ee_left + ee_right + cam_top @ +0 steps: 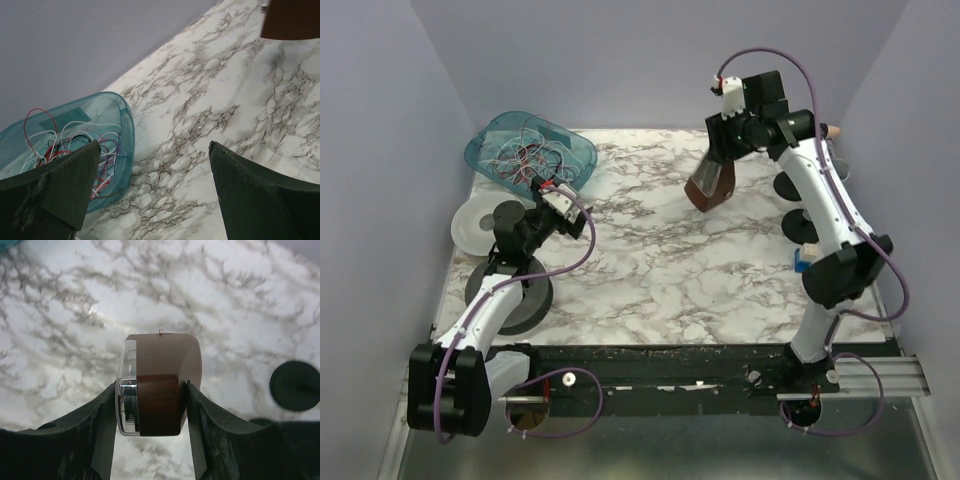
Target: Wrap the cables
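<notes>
The cables are a tangle of thin red, white, black and purple wires lying in a teal tray at the back left. In the left wrist view the cables lie in the tray, just behind my left finger. My left gripper is open and empty, high over the marble beside the tray's near right edge. My right gripper is shut on a brown block with a chrome and clear side and holds it above the table's back middle.
A white roll and a black roll lie at the left edge by my left arm. Black discs stand at the right by my right arm; one shows in the right wrist view. Walls close in on three sides.
</notes>
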Controlling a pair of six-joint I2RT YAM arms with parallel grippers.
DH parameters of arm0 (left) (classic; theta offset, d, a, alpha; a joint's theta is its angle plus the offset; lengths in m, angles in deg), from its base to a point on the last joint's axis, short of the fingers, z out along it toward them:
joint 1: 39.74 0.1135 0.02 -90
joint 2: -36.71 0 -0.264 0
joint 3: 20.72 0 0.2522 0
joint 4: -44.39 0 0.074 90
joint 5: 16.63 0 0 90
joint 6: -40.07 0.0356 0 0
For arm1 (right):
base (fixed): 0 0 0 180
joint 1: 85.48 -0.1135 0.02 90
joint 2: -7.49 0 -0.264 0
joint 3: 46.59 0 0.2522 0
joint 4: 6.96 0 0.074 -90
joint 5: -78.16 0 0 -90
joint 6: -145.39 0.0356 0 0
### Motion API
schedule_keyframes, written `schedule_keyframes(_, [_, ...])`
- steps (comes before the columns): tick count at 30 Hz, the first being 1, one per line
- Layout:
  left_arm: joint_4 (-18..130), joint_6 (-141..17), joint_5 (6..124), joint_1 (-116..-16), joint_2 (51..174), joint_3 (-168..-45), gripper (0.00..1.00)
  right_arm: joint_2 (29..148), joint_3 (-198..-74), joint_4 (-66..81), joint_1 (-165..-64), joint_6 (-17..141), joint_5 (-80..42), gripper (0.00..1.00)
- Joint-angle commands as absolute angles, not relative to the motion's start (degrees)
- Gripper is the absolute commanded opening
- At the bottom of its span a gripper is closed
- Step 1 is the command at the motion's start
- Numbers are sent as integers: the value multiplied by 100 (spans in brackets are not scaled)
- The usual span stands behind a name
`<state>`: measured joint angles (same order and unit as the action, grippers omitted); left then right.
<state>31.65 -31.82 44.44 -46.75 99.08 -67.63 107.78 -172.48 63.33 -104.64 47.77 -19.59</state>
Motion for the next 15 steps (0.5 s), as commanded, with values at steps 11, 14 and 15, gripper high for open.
schedule_keyframes(11, [3425, -3341, 4779, -4695, 9384, -6648, 99, 13474, -19798, 4134, -10227, 3861, -791, 1])
schedule_keyframes(14, [3442, -3323, 4884, -4695, 9322, -6613, 99, 13695, -20000, 4134, -10122, 3825, -622, 1])
schedule_keyframes(15, [3451, -3297, 4911, -4695, 9322, -6595, 99, 13730, -19983, 4099, -10095, 3808, -543, 1])
